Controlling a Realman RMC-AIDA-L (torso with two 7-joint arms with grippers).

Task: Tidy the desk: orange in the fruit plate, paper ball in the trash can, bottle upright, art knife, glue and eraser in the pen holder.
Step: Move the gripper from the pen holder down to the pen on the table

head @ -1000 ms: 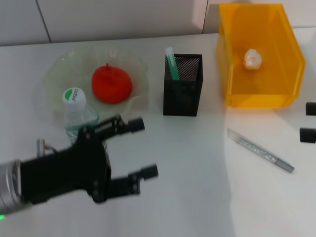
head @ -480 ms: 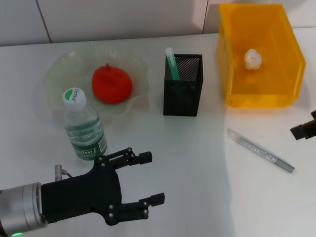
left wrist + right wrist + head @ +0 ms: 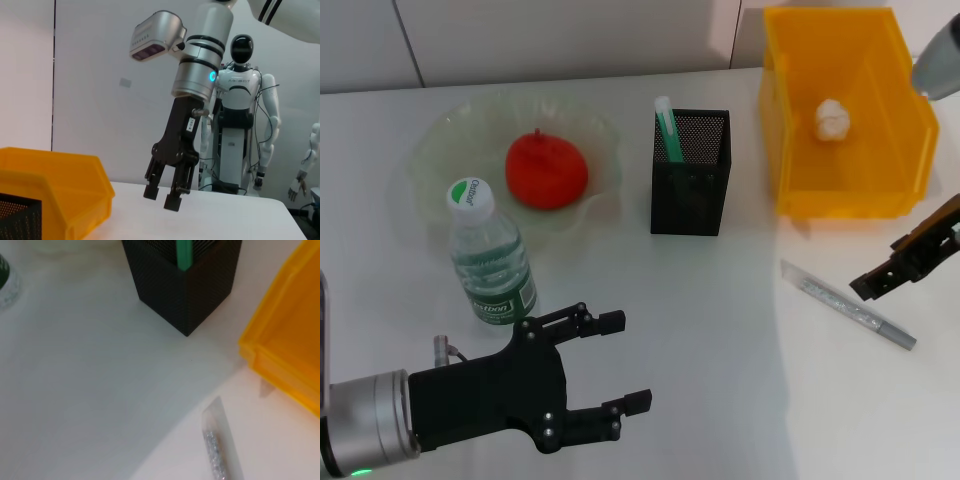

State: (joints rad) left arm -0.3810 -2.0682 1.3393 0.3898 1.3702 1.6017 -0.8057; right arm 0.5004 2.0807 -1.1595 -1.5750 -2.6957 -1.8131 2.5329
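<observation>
Desk tidy, items left to right: fruit plate [image 3: 440, 140] holds orange [image 3: 546, 169], done; bottle [image 3: 490, 255] upright just beside plate, done; pen holder [image 3: 690, 172] contains a green stick (glue, presumably), eraser not visible; trash can [image 3: 845, 120] holds paper ball [image 3: 831, 118], done; art knife [image 3: 848, 304] flat on desk, outstanding. Left gripper [image 3: 615, 375] low near bottle, fingers apart, empty. Right gripper [image 3: 888, 275] above knife, fingers wide apart

Bright even light; soft shadows on white tabletop [image 3: 720, 330]; trash can [image 3: 840, 120] glows orange-yellow; right wrist view soft, art knife [image 3: 217, 452] blurred.
</observation>
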